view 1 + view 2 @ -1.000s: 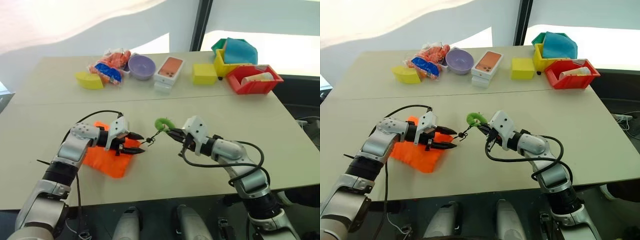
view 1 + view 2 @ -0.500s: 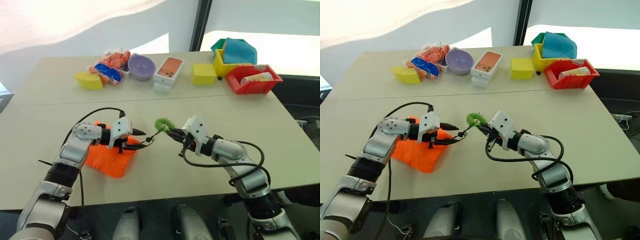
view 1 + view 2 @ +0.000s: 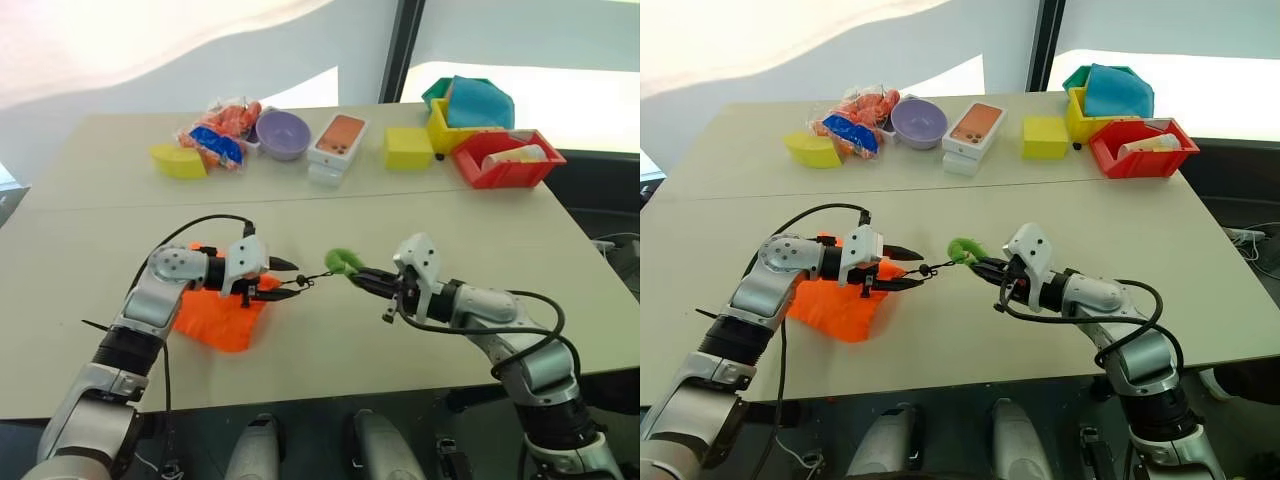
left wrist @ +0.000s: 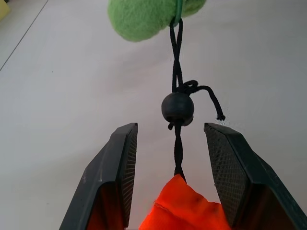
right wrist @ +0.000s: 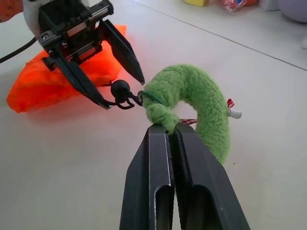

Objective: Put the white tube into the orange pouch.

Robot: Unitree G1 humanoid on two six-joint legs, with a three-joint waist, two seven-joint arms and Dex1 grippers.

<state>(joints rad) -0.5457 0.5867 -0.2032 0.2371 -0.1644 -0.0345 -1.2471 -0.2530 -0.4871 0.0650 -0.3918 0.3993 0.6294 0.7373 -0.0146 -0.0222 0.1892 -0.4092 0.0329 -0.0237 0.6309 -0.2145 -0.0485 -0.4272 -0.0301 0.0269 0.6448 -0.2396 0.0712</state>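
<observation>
One table (image 3: 560, 300) is seen, with one orange pouch (image 3: 215, 320) lying near its front edge under and behind the left gripper (image 3: 285, 279). That gripper's two fingers stand about half open, straddling the pouch's neck and one black cord (image 4: 178, 143) without visibly pressing either. The cord runs taut from the pouch, through one black bead (image 4: 178, 108) just past the left fingertips, to one green ring (image 5: 201, 103). The right gripper (image 3: 360, 279) is clamped fully shut on the ring's knotted end, facing the left gripper across a short gap. Bare tabletop lies open before and beside both grippers. Well beyond them, along the far edge, two yellow blocks, one purple bowl (image 3: 284, 133), one phone box (image 3: 337, 140), some snack packets (image 3: 218, 135) and three bins are ranged. In the red bin (image 3: 505, 170), far past the right gripper, one pale tube (image 3: 515, 156) lies; possibly the white tube, though no cap can be made out.
</observation>
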